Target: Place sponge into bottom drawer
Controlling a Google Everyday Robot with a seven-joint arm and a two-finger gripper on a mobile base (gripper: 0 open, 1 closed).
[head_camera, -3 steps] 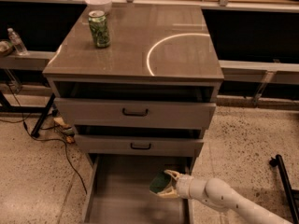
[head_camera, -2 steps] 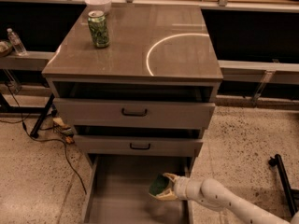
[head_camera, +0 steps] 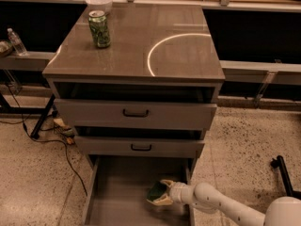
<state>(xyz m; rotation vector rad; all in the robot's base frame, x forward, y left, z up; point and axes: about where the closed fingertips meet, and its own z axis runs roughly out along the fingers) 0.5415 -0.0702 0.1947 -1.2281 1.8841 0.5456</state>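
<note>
The bottom drawer [head_camera: 117, 192] is pulled out under the cabinet, a wide shallow grey tray. My gripper [head_camera: 160, 193] reaches in from the lower right on a white arm and hangs low over the drawer's right side. It is opening around the sponge [head_camera: 155, 191], a small dark green block between the pale fingers. I cannot tell whether the sponge touches the drawer floor.
Two upper grey drawers with black handles [head_camera: 135, 113] stand slightly open above. A green drink can [head_camera: 99, 29] and a white bowl [head_camera: 99, 3] stand on the cabinet top. Cables [head_camera: 47, 135] lie on the floor at the left. A black stand foot [head_camera: 282, 173] is at the right.
The gripper with the sponge has moved slightly left and down over the drawer's right side. Nothing else has moved.
</note>
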